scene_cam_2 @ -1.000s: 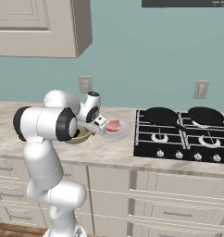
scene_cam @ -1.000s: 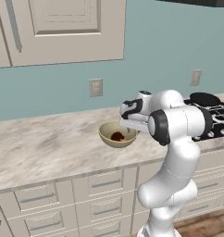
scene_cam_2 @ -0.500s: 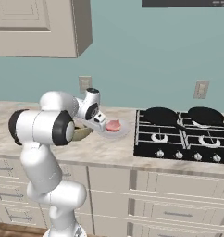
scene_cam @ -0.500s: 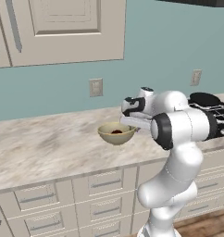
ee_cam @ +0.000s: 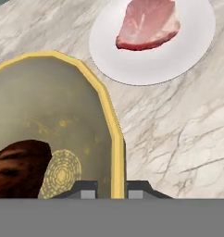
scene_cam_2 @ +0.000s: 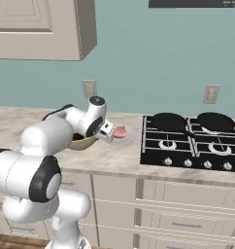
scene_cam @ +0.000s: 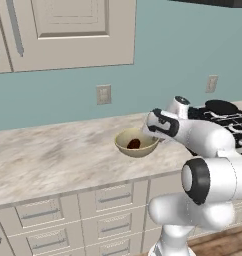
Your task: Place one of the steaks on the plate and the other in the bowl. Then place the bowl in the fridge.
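A: Gripper (ee_cam: 111,189) clamped on the bowl (ee_cam: 49,120) rim, seared steak (ee_cam: 19,166) inside, raw steak (ee_cam: 148,24) on the plate (ee_cam: 188,55) beside.

B: Just off the counter (ee_cam: 178,139); lift level, slowly, toward the fridge.

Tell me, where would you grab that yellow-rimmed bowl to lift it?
By its rim, from above. The bowl is wide and deep, so only its thin upright wall fits between two fingers. The gripper is shut on that rim, one finger inside and one outside, clear of the dark steak.
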Motion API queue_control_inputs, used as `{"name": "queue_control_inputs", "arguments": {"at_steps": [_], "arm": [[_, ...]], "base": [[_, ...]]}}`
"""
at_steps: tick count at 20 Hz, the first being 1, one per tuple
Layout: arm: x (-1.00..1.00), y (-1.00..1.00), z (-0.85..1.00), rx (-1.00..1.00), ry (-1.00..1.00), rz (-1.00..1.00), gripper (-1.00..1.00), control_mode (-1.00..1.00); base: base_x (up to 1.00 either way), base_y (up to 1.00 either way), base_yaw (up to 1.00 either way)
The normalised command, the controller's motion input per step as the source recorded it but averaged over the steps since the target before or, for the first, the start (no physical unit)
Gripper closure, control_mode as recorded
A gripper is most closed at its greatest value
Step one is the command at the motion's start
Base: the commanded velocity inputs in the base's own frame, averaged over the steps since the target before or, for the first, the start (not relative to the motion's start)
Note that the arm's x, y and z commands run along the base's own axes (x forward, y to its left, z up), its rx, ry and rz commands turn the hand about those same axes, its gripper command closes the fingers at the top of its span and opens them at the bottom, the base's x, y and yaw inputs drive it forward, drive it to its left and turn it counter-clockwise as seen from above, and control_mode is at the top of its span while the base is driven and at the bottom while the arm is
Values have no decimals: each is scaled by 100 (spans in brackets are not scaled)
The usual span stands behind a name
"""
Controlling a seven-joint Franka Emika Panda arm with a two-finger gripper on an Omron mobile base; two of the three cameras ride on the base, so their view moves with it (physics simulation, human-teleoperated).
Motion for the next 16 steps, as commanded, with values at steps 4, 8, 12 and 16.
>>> {"name": "queue_control_inputs", "arguments": {"at_steps": [4,8,12,16], "arm": [[-27,-70,91,11,-46,0,100,-100],[0,-52,95,8,7,-3,100,-100],[0,-60,43,4,19,-8,100,-100],[0,-29,1,6,3,0,100,-100]], "base": [[0,0,0],[0,0,0],[0,0,0],[0,0,0]]}}
